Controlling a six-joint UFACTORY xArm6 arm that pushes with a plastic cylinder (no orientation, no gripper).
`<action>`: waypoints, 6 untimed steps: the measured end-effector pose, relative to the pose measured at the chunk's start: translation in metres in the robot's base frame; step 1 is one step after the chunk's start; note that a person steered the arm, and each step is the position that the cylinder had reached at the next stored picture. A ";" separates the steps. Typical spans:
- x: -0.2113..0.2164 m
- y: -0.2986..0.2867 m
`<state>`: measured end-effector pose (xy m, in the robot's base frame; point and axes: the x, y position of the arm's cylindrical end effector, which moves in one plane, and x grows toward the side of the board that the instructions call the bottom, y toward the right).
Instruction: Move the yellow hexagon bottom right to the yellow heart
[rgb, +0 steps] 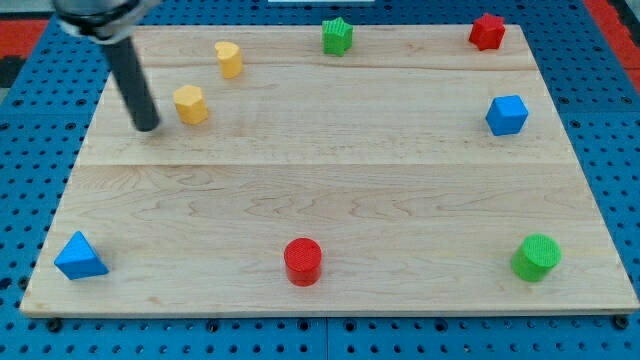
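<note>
Upper left of frame: my tip (147, 127), bare and holding nothing, sits just left of yellow hexagon (190, 104). Yellow heart (229, 59) lies up-right. You're at approach; next, push rightward.

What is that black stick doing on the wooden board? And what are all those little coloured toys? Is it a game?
The black stick is the end of a robot arm. It has no hand and holds nothing; it only slides my tip along the wooden board and pushes blocks around. There is just one picture, from a camera looking down at the board from one side.

My tip is near the view's top left, just to the left of the yellow hexagon. The yellow heart sits a little above and to the right of it. The job is to push the hexagon to the heart's lower right.

Other blocks lie around the edges: a green star, red star, blue cube, green cylinder, red cylinder and blue triangle.
</note>
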<state>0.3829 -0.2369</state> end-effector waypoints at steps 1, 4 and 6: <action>-0.013 -0.014; -0.026 0.104; -0.029 0.159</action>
<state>0.3535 -0.0776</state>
